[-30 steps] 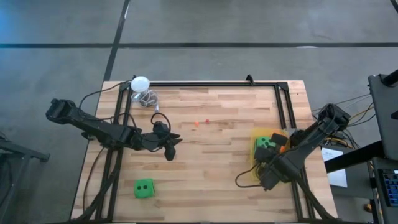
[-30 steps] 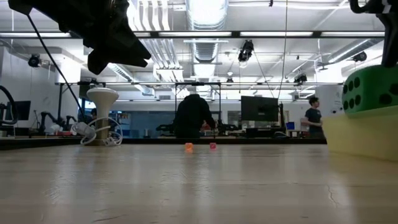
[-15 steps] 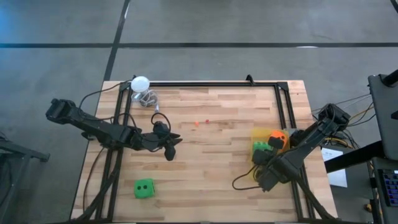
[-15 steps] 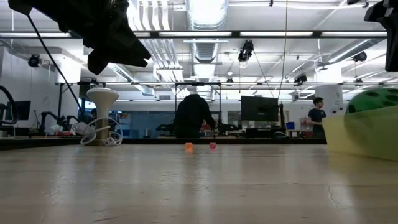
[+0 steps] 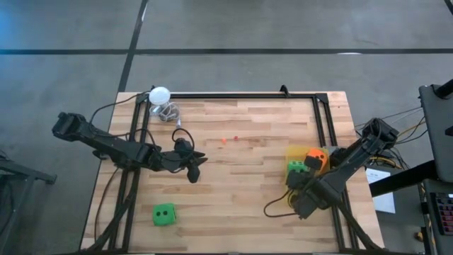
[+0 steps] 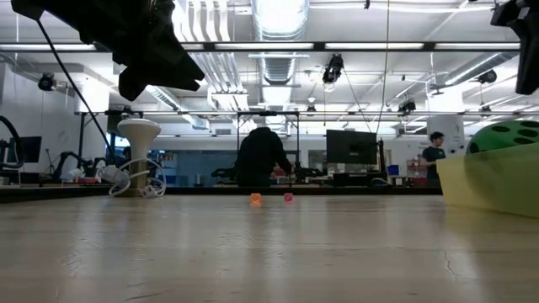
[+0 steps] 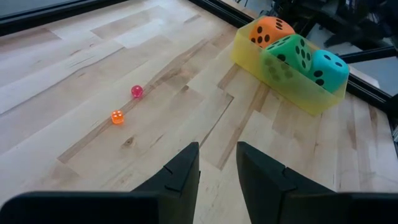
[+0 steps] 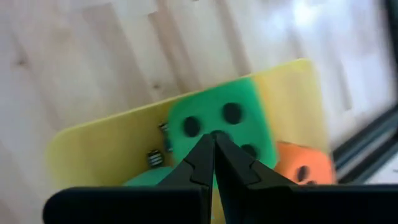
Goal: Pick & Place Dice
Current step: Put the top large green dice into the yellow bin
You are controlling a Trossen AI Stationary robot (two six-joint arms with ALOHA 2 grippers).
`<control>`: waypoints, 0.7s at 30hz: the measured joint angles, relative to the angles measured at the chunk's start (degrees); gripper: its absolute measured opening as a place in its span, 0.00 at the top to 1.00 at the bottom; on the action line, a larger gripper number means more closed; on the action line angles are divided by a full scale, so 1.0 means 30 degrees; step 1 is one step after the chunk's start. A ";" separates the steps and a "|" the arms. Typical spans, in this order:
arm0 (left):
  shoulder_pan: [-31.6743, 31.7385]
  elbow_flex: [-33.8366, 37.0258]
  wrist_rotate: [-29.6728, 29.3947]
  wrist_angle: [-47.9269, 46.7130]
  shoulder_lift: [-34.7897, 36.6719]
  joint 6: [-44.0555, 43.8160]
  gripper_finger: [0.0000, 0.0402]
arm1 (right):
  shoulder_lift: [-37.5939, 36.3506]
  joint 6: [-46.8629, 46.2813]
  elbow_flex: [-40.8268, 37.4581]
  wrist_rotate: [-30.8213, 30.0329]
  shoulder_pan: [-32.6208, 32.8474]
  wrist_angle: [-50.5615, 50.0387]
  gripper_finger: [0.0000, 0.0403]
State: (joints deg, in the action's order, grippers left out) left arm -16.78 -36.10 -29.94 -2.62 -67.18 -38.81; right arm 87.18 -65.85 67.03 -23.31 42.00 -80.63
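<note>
Sitting in the yellow bin are three dice: the orange die, a green die and the teal die. One more green die waits far from the bin. The right claw is shut above the bin. The left claw hangs partly open, holding nothing.

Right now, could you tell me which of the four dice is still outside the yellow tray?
The bright green die alone on the table's near-left; the orange-red, teal and other green die sit in the yellow tray.
</note>
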 joint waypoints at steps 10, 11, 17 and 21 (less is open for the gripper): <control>0.0000 0.0000 0.0001 -0.0002 0.0000 0.0000 0.72 | -0.0022 0.0597 -0.0601 0.0171 -0.1156 -0.1442 0.98; 0.0000 0.0000 0.0001 -0.0004 0.0000 0.0000 0.72 | -0.0022 0.0616 -0.0704 0.0345 -0.1218 -0.1422 0.98; 0.0000 0.0000 0.0001 -0.0004 0.0000 -0.0004 0.72 | -0.0324 0.0844 -0.1325 0.0916 -0.1217 -0.0425 0.98; 0.0000 0.0000 0.0001 0.0004 0.0000 0.0000 0.72 | -0.0591 0.0748 -0.1605 0.0905 -0.1227 -0.0110 0.98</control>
State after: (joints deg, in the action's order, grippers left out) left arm -16.78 -36.10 -29.93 -2.61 -67.18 -38.81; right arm 85.40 -63.61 62.21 -20.60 38.32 -80.96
